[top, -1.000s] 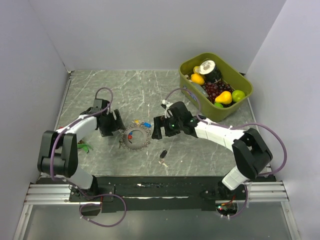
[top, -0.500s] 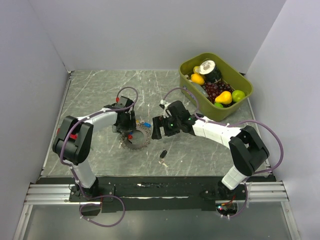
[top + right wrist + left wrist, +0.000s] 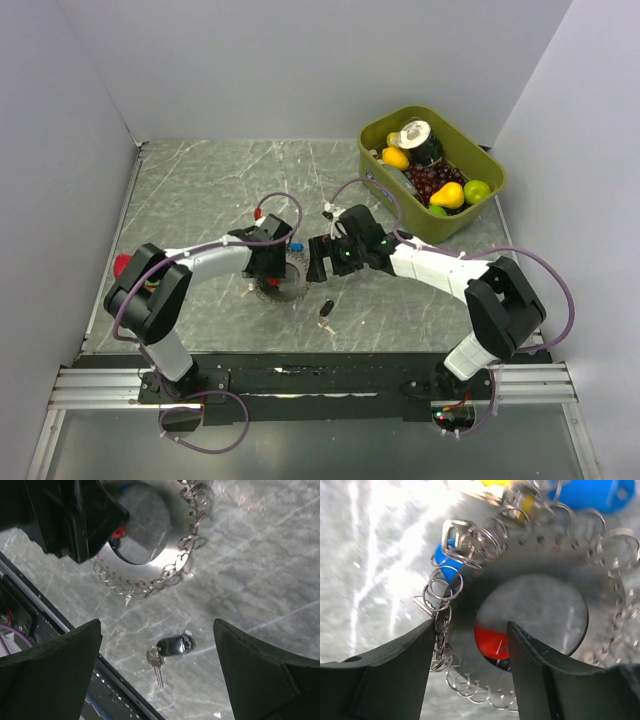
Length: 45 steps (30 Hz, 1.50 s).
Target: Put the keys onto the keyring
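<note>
Jaws of the left gripper (image 3: 470,630) are standing parted astride one side of the keyring (image 3: 169,545), one jaw outside among the small loops (image 3: 442,587), the other over the hole, and they are not pinching the flat band yet. The keyring is lying flat on the table (image 3: 200,190) between the two arms, with a red key (image 3: 490,642) showing in its hole and a blue key (image 3: 592,495) at its rim. A good grip is calling for bare band between the jaws, not loose loops or the red head, so nothing is slipping on the lift. A black key (image 3: 174,644) is lying loose just in front. Beside the keyring the right gripper (image 3: 316,258) is hovering, jaws wide apart and holding nothing.
</note>
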### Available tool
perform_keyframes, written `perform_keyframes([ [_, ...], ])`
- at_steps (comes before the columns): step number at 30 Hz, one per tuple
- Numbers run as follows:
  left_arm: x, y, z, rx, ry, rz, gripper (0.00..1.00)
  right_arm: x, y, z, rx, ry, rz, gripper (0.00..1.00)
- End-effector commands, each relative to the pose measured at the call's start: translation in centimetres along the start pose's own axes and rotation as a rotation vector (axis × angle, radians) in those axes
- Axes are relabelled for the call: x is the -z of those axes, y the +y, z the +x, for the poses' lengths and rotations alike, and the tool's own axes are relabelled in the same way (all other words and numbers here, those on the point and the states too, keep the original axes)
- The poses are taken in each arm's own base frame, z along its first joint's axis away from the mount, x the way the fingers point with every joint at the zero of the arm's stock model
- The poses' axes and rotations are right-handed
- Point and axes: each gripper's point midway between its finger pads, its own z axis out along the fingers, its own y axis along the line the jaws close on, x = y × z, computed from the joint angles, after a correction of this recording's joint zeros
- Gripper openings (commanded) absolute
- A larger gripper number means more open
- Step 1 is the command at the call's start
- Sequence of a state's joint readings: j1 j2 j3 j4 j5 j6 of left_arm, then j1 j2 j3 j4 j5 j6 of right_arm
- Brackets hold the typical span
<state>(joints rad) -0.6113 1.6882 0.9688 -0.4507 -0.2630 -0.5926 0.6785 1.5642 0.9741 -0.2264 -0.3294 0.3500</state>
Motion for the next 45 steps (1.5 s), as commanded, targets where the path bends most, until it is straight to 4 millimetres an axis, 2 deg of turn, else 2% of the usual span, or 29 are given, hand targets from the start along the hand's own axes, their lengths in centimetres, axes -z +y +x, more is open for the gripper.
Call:
perform_keyframes([
  [1, 0.1, 1.0, 7.2, -0.041, 0.169, -0.068, 0.63, 1.5, 1.0, -0.9, 0.015, -0.061, -0.02, 0.99],
  [5, 1.1, 0.2, 8.7, -0.068, 0.164, -0.042, 0.61, 1.8, 1.0, -0.7, 0.01, -0.069, -0.019, 0.99],
  [8, 2.1, 0.1, 8.9, -0.078, 0.137, -0.045, 0.62, 2.0, 1.2, -0.6, 0.006, -0.073, -0.026, 0.99],
  [11, 3.8, 0.1, 7.0, -0.051, 0.074, -0.046, 0.68, 2.0, 1.3, -0.5, 0.008, -0.075, -0.031, 0.99],
  [12, 5.1, -0.6, 5.4, -0.028, 0.025, -0.011, 0.7, 2.1, 1.5, -0.7, 0.009, -0.079, -0.034, 0.99],
  [14, 6.5, -1.0, 3.8, -0.007, -0.023, 0.014, 0.77, 2.1, 1.7, -1.0, 0.019, -0.085, -0.037, 0.99],
  [15, 7.7, -1.5, 2.4, 0.013, -0.063, 0.051, 0.78, 2.1, 1.8, -1.0, 0.022, -0.083, -0.035, 0.99],
  [18, 9.1, -1.8, 0.3, 0.059, -0.089, 0.108, 0.84, 2.0, 2.4, -1.6, 0.059, -0.085, -0.015, 0.99],
  [19, 9.3, -1.8, 0.0, 0.069, -0.09, 0.126, 0.84, 2.1, 3.0, -2.4, 0.073, -0.096, -0.015, 0.99],
  [21, 9.5, -1.2, -1.0, 0.106, -0.09, 0.16, 0.86, 1.4, 3.3, -1.9, 0.1, -0.065, 0.005, 0.99],
  [22, 9.5, -0.9, -1.3, 0.12, -0.088, 0.176, 0.86, 1.3, 3.8, -2.6, 0.113, -0.077, 0.005, 0.99],
  [24, 9.6, -0.2, -2.1, 0.182, -0.08, 0.246, 0.86, 0.3, 4.5, -1.9, 0.144, -0.043, 0.012, 0.98],
  [25, 9.6, 0.1, -2.4, 0.206, -0.079, 0.272, 0.86, 0.2, 5.0, -2.5, 0.157, -0.051, 0.02, 0.98],
  [26, 9.5, 1.3, -3.1, 0.261, -0.082, 0.286, 0.86, -0.5, 5.0, -2.2, 0.169, -0.032, 0.033, 0.97],
  [27, 9.9, 0.9, -3.1, 0.278, -0.079, 0.36, 0.86, -0.9, 5.6, -1.7, 0.187, -0.016, 0.034, 0.96],
  [28, 9.9, 1.7, -3.7, 0.32, -0.082, 0.381, 0.86, -1.1, 6.0, -2.3, 0.199, -0.024, 0.04, 0.96],
  [30, 10.2, 1.5, -3.4, 0.355, -0.064, 0.468, 0.86, -2.3, 6.2, -1.7, 0.217, 0.004, 0.051, 0.94],
  [31, 10.1, 2.1, -3.7, 0.389, -0.065, 0.482, 0.86, -2.6, 6.8, -1.8, 0.226, 0.01, 0.045, 0.93],
  [32, 10.0, 2.3, -3.7, 0.406, -0.059, 0.504, 0.85, -3.7, 6.7, -1.1, 0.23, 0.043, 0.046, 0.91],
  [33, 9.7, 2.3, -2.9, 0.428, -0.034, 0.529, 0.85, -4.1, 6.7, -0.8, 0.231, 0.057, 0.047, 0.91],
  [34, 10.0, 1.8, -3.0, 0.436, -0.031, 0.59, 0.85, -4.5, 7.3, -0.7, 0.24, 0.063, 0.037, 0.9],
  [37, 9.6, 2.3, -2.4, 0.493, -0.008, 0.645, 0.84, -6.1, 7.4, 0.2, 0.236, 0.106, 0.027, 0.9],
  [39, 9.1, 2.7, -2.0, 0.506, 0.001, 0.637, 0.84, -7.0, 7.3, 1.0, 0.226, 0.135, 0.021, 0.9],
  [45, 8.2, 2.8, -0.8, 0.508, 0.028, 0.632, 0.81, -8.8, 7.6, 1.6, 0.221, 0.165, -0.014, 0.91],
])
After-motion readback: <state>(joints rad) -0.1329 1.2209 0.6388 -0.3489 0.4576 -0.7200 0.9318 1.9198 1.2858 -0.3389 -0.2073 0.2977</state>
